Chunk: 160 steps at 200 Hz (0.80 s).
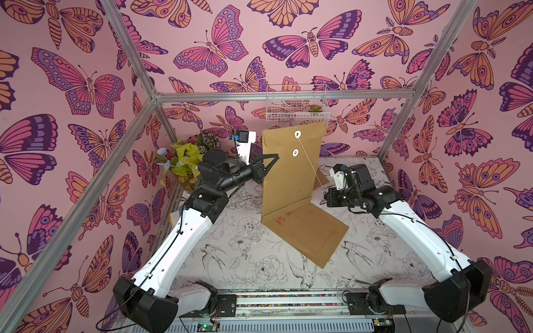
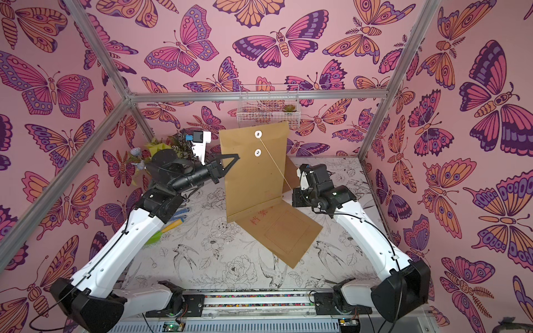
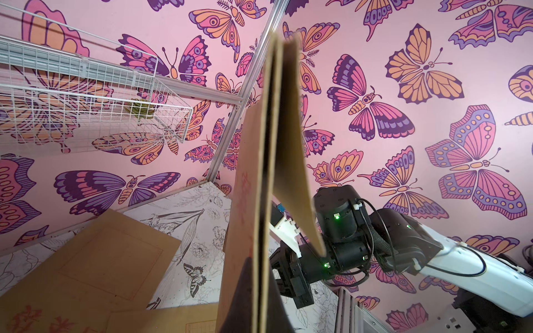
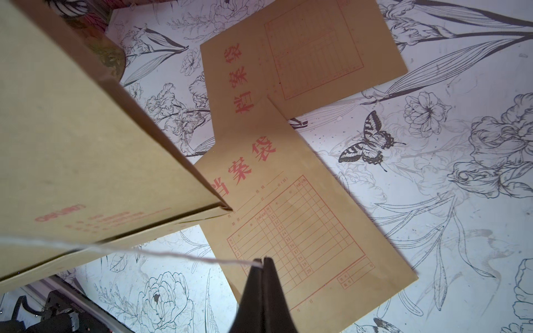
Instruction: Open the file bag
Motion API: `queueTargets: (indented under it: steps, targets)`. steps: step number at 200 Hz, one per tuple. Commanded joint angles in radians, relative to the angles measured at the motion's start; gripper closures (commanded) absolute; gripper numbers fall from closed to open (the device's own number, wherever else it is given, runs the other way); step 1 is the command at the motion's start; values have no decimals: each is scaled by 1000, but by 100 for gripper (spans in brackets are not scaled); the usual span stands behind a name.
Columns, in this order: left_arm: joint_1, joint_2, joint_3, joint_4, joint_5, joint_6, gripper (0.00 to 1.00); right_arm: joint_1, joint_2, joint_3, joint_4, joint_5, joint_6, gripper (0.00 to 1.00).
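The file bag (image 1: pixel 288 184) (image 2: pixel 253 187) is a brown paper envelope standing upright above the table. My left gripper (image 1: pixel 275 157) (image 2: pixel 236 157) is shut on its left edge, and seen edge-on (image 3: pixel 266 173) the bag sits between those jaws (image 3: pixel 264 271). Two white discs (image 1: pixel 297 133) (image 1: pixel 296 152) sit on its face. A thin string (image 1: pixel 310 164) (image 2: pixel 274 165) runs taut from the upper disc down to my right gripper (image 1: pixel 322 186) (image 4: pixel 262 259), which is shut on the string's end (image 4: pixel 173 255). In the left wrist view the flap (image 3: pixel 297 144) stands away from the body.
Two more brown file bags (image 4: pixel 302 230) (image 4: pixel 302 52) lie flat on the flower-print table (image 1: pixel 245 259). A white wire basket (image 1: pixel 297 108) hangs on the back wall. Artificial flowers (image 1: pixel 184 161) stand at the back left. Aluminium posts (image 1: pixel 161 115) frame the cell.
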Motion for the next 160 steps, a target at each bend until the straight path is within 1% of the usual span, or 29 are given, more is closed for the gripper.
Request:
queueTargets:
  steps: [1, 30, 54, 86, 103, 124, 142, 160]
  targets:
    - [8, -25, 30, -52, 38, 63, 100, -26, -50, -10, 18, 22, 16, 100]
    - [8, -38, 37, -166, 33, 124, 100, -56, -137, -9, 78, 41, 11, 100]
    - [8, -54, 27, -234, 9, 164, 100, -59, -221, 11, 122, 117, -17, 100]
    - [8, -74, -13, -254, -26, 178, 100, -60, -282, 76, 145, 261, -54, 100]
    - [8, -80, -29, -253, -16, 170, 100, -60, -290, 125, 151, 321, -64, 100]
    - [8, -89, -43, -259, 9, 173, 100, -63, -264, 198, 141, 370, -88, 100]
    - [8, -93, -62, -264, 20, 178, 100, -65, -239, 255, 150, 394, -107, 100]
    - [8, -87, -73, -274, 55, 172, 100, -69, -209, 319, 158, 381, -113, 100]
